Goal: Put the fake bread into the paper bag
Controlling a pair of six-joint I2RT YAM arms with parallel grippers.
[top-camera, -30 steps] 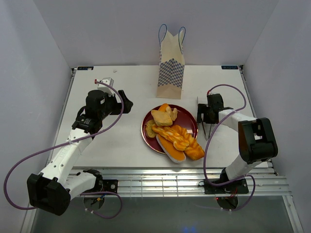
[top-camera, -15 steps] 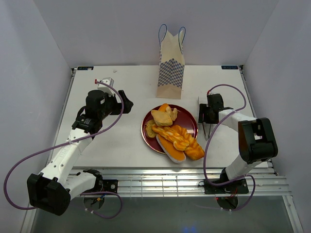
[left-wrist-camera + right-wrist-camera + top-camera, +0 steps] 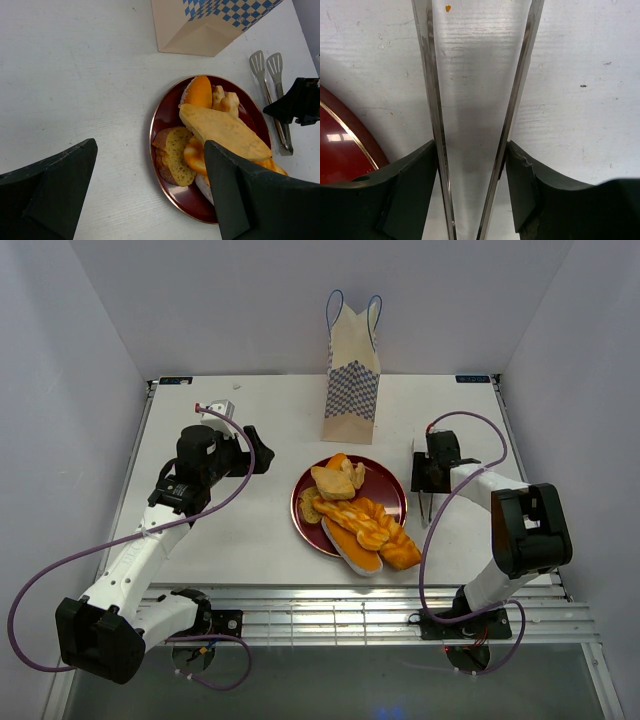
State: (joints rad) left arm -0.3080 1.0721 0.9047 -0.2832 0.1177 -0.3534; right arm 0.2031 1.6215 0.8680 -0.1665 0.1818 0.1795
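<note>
The right gripper (image 3: 470,150) is bracketing the tongs (image 3: 432,75), which are lying flat on the table (image 3: 580,60). Each finger is touching the outer side of one steel arm, so the jaws are closing on the tool, while the two arms are spreading apart ahead of the fingertips. The left gripper (image 3: 150,145) is hovering with its jaws wide apart and gripping nothing. The fake bread (image 3: 360,520) is sitting heaped on a dark red plate (image 3: 160,115) just to the left of the right gripper and to the right of the left one's open fingers, with the long braided loaf overhanging the plate's near rim. The paper bag (image 3: 352,380) is standing upright farther ahead, beyond the plate, well apart from both grippers. No bread is showing at its mouth, so the loading is probably not yet under way. The thin polished arms are offering little to grip, so the tongs may be twisting or sliding out as they are being raised. A hard squeeze would be snapping them shut before they are reaching a piece. The glossy bread may be slipping from the tong heads. The light bag may be tipping, or its loop handles snagging, if a piece is being pushed against its rim.
</note>
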